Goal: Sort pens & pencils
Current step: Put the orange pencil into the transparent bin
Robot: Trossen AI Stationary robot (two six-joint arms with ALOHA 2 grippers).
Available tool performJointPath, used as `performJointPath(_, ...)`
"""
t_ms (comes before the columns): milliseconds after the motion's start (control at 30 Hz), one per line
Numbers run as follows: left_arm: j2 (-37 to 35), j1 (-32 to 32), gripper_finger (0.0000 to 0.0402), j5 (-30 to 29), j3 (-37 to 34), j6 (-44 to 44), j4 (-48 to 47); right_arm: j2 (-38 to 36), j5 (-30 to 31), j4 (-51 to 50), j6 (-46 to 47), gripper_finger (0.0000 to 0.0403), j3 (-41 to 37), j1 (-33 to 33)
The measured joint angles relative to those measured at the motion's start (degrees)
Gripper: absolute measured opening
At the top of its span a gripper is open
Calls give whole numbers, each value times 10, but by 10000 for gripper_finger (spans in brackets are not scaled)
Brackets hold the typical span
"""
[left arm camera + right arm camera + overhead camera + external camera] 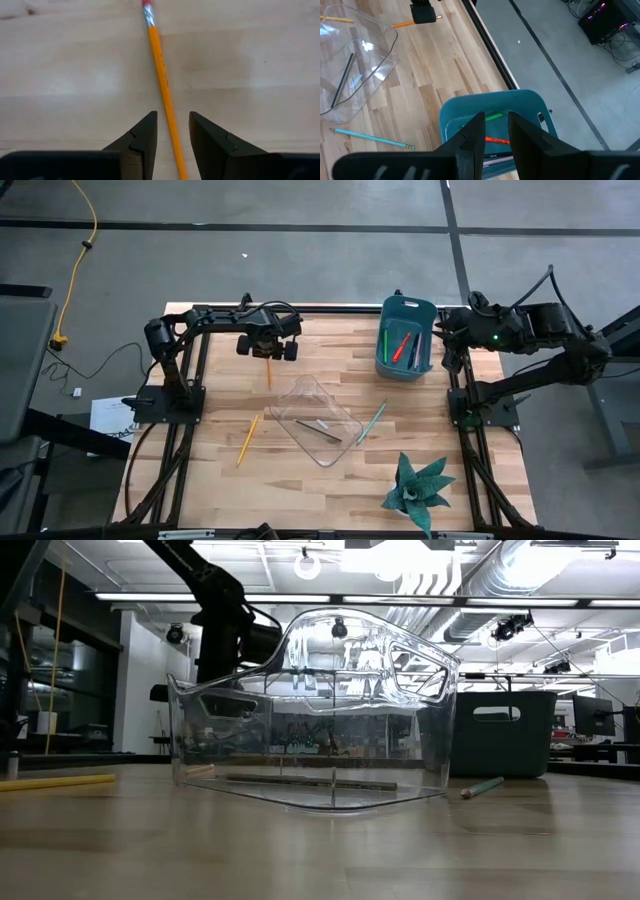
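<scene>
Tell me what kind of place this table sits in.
Probably a robotics lab or workshop: bare ceiling ducts and strip lights overhead, a concrete floor marked with tape lines, and computer gear with loose cables nearby.

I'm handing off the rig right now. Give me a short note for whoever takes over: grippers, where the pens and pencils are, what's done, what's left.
Left gripper: open, straddling a yellow pencil on the table, not yet gripped.
Right gripper: empty, above the teal bin.
Done: red and green pens are in the teal bin; a dark pencil is in the clear bin.
Left: a second yellow pencil and a teal pencil lie on the table beside the clear bin.
</scene>
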Motion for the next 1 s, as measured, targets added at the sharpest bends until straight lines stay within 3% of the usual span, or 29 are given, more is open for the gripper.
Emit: performJointPath(1000,14,63,101,86,0,74,12,0,-1,0,7,75,0,0)
